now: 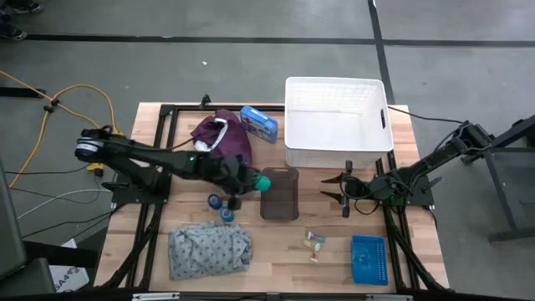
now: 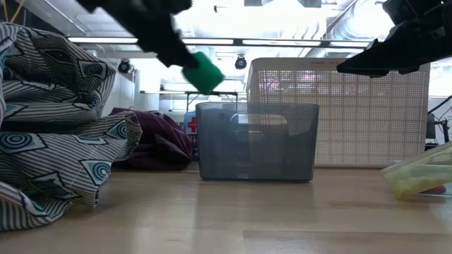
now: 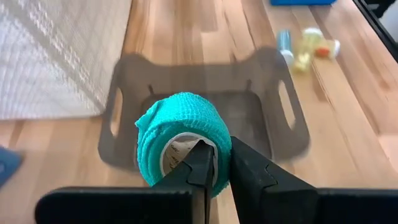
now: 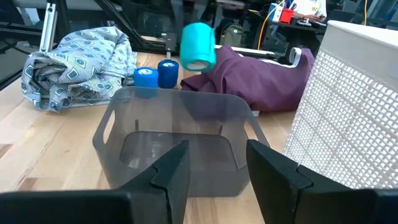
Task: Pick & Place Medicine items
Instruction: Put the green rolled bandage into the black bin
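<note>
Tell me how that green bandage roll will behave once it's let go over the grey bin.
The soft teal-green crepe bandage roll, pinched through its hollow core by the left gripper, looks light and squashy, so it probably lands softly. Being round, it may roll on the smoky grey translucent plastic bin's flat floor, though the walls should contain it. Its textured wrap seems grippy, unlikely to slip early.

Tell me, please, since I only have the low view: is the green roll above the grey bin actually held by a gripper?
Observer: Yes. The left wrist view shows the left gripper shut on the green roll, one finger inside its core.
Operator: Is it over the bin?
Observer: From above, it hangs at the grey bin's left edge, not its middle.
Operator: Any rolls left on the table?
Observer: Two blue rolls stand between the bin and the patterned cloth.
</note>
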Tool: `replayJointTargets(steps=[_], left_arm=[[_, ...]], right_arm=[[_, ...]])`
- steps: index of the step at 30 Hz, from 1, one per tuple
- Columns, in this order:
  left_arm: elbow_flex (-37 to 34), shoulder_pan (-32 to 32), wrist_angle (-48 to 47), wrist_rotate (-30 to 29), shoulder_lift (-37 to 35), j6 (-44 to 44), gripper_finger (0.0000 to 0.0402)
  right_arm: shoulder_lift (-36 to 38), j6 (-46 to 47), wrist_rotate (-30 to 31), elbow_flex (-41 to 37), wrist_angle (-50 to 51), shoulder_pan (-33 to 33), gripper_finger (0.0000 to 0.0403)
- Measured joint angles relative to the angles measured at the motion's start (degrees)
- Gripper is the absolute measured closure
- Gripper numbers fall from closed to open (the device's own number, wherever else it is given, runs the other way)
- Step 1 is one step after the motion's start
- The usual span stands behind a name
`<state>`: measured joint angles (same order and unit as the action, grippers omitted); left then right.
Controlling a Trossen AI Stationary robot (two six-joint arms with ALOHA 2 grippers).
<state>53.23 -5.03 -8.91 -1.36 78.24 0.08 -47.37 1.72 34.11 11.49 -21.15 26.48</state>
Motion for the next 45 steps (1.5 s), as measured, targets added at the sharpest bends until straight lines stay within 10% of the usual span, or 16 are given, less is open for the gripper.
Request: replayJointTargets(steps=[21,37,45], left_arm=[[30.46,3.64,-27.12,1.4,26.73,8.22,0.0369],[31.19,4.61,-30.35,-1.1,27.54,9.61,0.0366],[31.19,4.56,-30.8,-1.04,27.54,9.55,0.03]], right_arm=[[0.0,-0.01,0.0,0.0,0.31,0.0,0.0256],[0.0,-0.01,-0.02,0.01,1.0,0.02,0.0256],[0.0,-0.02,0.0,0.01,1.01,0.02,0.0256]])
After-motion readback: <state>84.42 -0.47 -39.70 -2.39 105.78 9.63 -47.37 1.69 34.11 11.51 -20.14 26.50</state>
